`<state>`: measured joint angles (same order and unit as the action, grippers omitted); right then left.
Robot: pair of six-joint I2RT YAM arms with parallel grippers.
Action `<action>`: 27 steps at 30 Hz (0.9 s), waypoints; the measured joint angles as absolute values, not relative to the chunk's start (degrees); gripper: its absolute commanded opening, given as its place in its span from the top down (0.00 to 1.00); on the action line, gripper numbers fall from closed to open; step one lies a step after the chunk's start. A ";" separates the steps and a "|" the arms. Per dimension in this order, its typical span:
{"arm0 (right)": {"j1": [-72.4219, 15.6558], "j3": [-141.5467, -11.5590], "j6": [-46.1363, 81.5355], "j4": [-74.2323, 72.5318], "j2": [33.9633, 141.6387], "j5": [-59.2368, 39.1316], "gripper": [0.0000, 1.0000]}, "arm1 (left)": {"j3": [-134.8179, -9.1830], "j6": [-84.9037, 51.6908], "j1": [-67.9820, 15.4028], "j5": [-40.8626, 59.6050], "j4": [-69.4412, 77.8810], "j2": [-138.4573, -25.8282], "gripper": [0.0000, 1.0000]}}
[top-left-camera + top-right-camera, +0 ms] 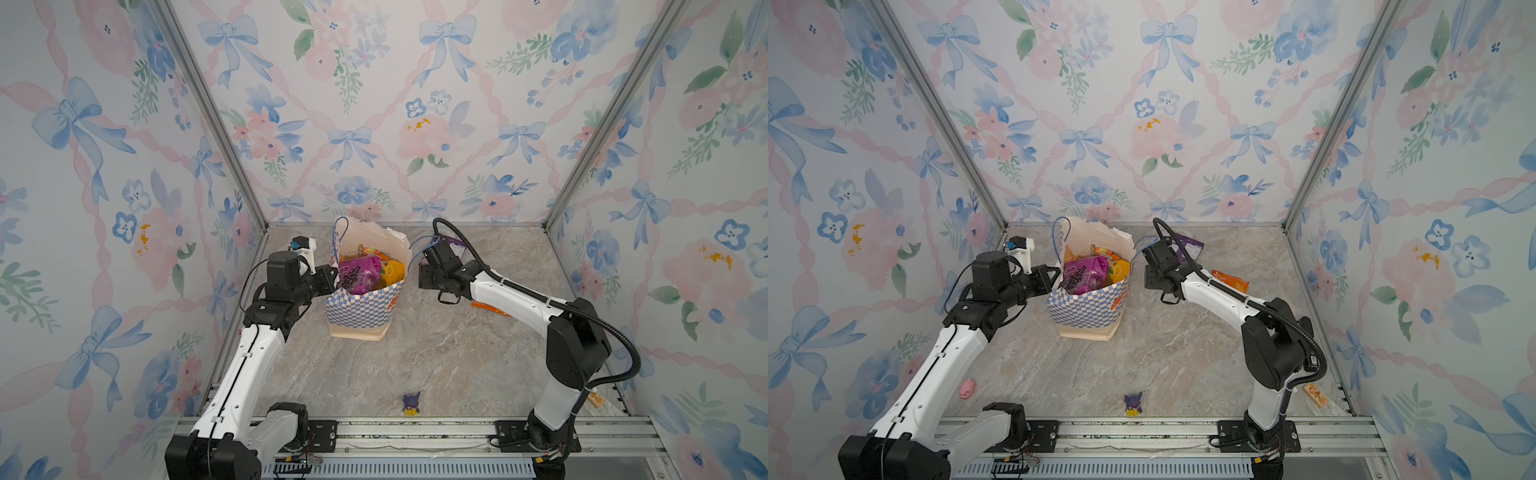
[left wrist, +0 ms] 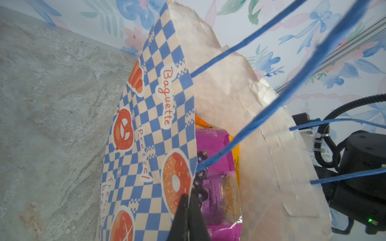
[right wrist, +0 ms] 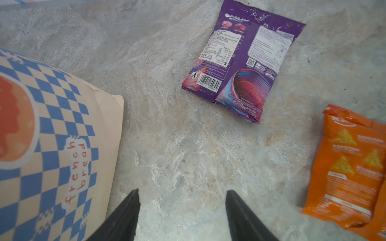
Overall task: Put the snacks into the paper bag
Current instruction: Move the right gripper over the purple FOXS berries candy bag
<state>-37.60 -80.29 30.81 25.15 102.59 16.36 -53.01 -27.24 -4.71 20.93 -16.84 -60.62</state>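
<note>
The bag (image 1: 359,316) stands upright on the table (image 1: 436,365), mouth open, with white lining and blue cord handles (image 2: 261,121). Inside, a purple packet (image 1: 359,274) with grapes printed on it lies on top at the front. A yellow packet (image 1: 394,270) stands just beside it and a multicoloured one (image 1: 368,251) sits behind; any others below are hidden.

The bag's outside is blue-and-cream check over a plain cream base. It carries orange pictures of a pretzel and a doughnut and the words "Baguette", "Pretzel" and "french bread".

Two snacks lie flat outside the bag, on its right-arm side. A purple packet (image 3: 242,62) lies back-up, showing "BERRIES", a barcode and fine print. An orange packet (image 3: 351,167) shows yellow triangle chips; its text is too blurred to read.

The left gripper (image 2: 188,198) pinches the bag's near rim, fingers pressed together on the paper. The right gripper (image 3: 182,191) hangs just beside the bag, fingers spread and holding nothing.
</note>
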 measured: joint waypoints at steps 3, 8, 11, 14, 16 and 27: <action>-37.69 -79.26 30.87 24.82 101.54 15.29 0.32 | -53.01 -27.24 -4.71 20.93 -16.84 -60.62 1.00; -37.78 -79.02 30.92 24.23 101.14 13.19 0.29 | -52.99 -27.24 -4.64 21.08 -16.84 -60.62 1.00; -36.47 -78.98 30.92 24.21 101.14 10.55 0.25 | -52.99 -27.22 -4.45 21.10 -16.84 -60.60 1.00; -33.41 -78.98 30.39 24.29 101.14 7.46 0.23 | -52.95 -27.22 -4.27 21.12 -16.84 -60.60 1.00; -30.37 -78.98 29.93 24.43 101.14 5.50 0.21 | -52.88 -27.22 -4.08 21.17 -16.82 -60.60 1.00; -16.78 -81.47 31.14 22.94 103.74 -5.32 0.04 | -52.75 -27.24 -4.08 21.54 -16.80 -60.60 1.00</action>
<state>-16.78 -81.47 31.14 22.94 103.74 -5.32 -52.75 -27.24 -4.08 21.54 -16.80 -60.60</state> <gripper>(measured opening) 0.951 0.048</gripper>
